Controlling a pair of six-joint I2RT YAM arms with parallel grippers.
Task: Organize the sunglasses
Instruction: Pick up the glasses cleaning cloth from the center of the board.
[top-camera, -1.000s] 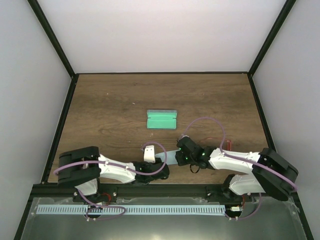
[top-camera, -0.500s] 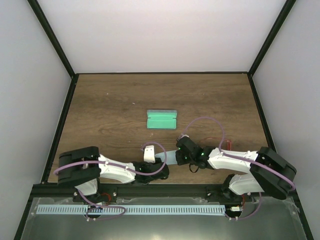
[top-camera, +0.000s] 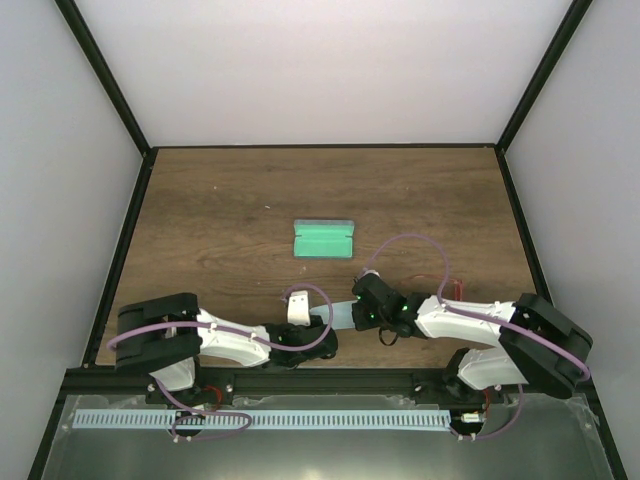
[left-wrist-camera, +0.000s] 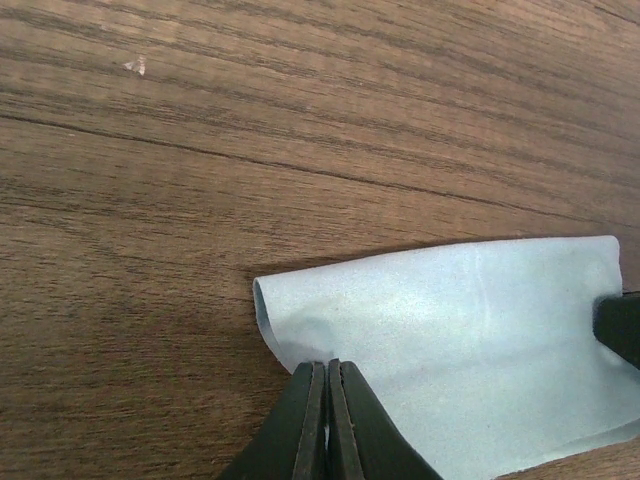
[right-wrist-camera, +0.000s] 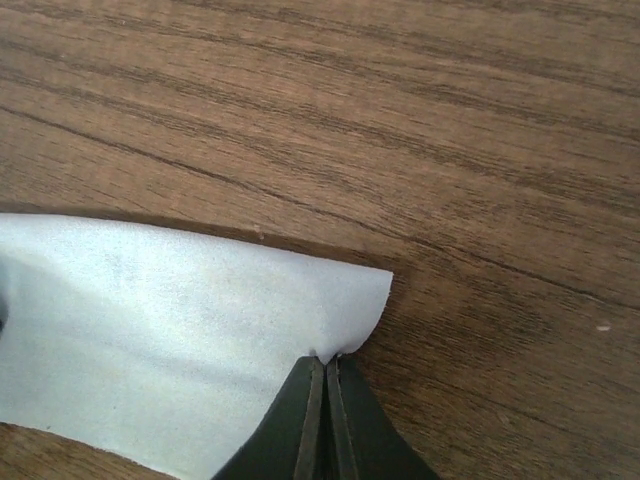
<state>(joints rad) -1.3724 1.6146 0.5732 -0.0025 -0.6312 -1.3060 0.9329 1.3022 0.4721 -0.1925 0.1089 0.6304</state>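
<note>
"Two grippers, and how do they stand?"

"Both clenched. The left gripper (left-wrist-camera: 327, 366) has its fingers pressed together on the near edge of the pale blue cloth (left-wrist-camera: 450, 340), close to the cloth's left end. That end curls up off the wood in a small fold."

"And the other?"

"The right gripper (right-wrist-camera: 325, 361) is pinched tight on the cloth's right corner, which lifts and bends upward right at the fingertips. So the cloth is stretched between the two, lying low over the table (top-camera: 220, 220) near its near edge, about the middle."

"What lies beyond the cloth?"

"Farther out, at the centre of the table, the case (top-camera: 325, 239) lies open, its green lining facing up. It is well apart from both grippers."

"Where are the sunglasses?"

"Only a thin red bit of the sunglasses (top-camera: 450, 284) shows from above. They lie on the wood just far of the right forearm (top-camera: 455, 318), to the right of the cloth and well right of the case. The arm hides the rest, so I cannot tell how they lie. Neither gripper touches them."
</note>
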